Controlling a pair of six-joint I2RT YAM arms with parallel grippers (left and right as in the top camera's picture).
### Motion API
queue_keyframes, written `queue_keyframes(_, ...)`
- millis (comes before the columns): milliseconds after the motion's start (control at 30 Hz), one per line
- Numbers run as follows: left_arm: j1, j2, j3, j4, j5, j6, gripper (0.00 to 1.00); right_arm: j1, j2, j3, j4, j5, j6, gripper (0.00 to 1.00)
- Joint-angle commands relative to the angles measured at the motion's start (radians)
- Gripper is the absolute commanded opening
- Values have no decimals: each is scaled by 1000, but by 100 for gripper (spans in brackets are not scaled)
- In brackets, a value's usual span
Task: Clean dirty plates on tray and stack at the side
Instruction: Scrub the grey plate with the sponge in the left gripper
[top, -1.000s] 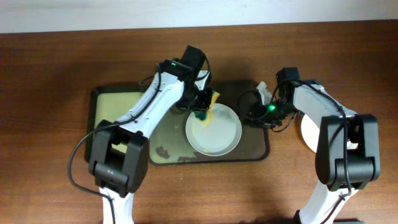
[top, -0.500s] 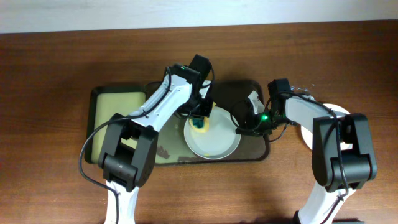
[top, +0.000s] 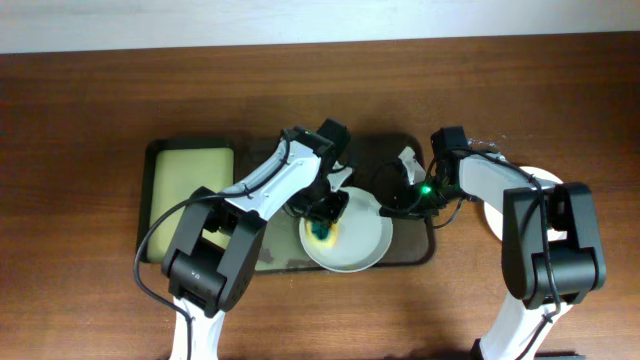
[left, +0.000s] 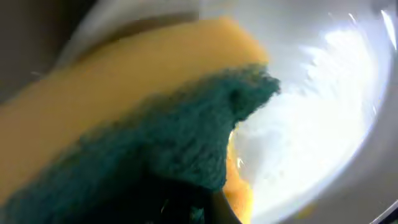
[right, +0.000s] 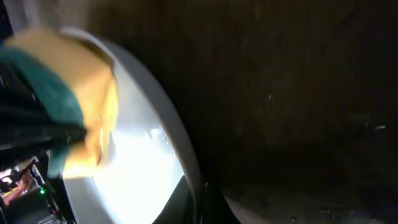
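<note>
You're mid-scrub, I judge: one white plate (top: 362, 245) lies on the dark tray (top: 412, 240), and a second plate (top: 493, 218) waits off the tray's right side. Your left gripper (top: 325, 218) clamps the yellow-and-green sponge (left: 155, 124) onto the white plate. Your right gripper (top: 392, 206) sits at its right rim; its jaws are shut.

yellow-green sponge (left: 118, 130), on white plate (left: 317, 118)

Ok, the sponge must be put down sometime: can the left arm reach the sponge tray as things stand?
Probably yes. The sponge tray lies right beside the left arm, with nothing showing on it or in between. The left tool would only have to lift the sponge off the plate and swing over.
</note>
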Motion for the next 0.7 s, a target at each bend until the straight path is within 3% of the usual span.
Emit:
queue_keyframes(0,-26,48,-48,-66,253,169,0,6,2,-10,10,-17,26,4)
queue_keyframes(133,-25,48,-11,-68,259,185,0,6,2,-10,33,-18,53,4)
queue_keyframes(200,-24,48,51,-80,387,261,0,6,2,-10,48,-18,67,4)
queue_keyframes(333,112,16,321,-220,396,266,0,6,2,35,55,-17,90,4)
queue_keyframes(400,191,-26,432,-252,330,203,0,8,2,93,67,20,137,4)
queue_keyframes(500,217,-52,436,-284,148,145,0,48,-4,171,60,140,172,6)
queue_keyframes(567,212,-52,433,-285,107,114,0,97,-8,178,36,185,172,49)
queue_keyframes(600,212,-52,432,-281,107,104,0,111,-8,178,34,198,172,54)
queue_keyframes(667,212,-51,415,-266,106,72,0,104,-8,180,27,198,188,53)
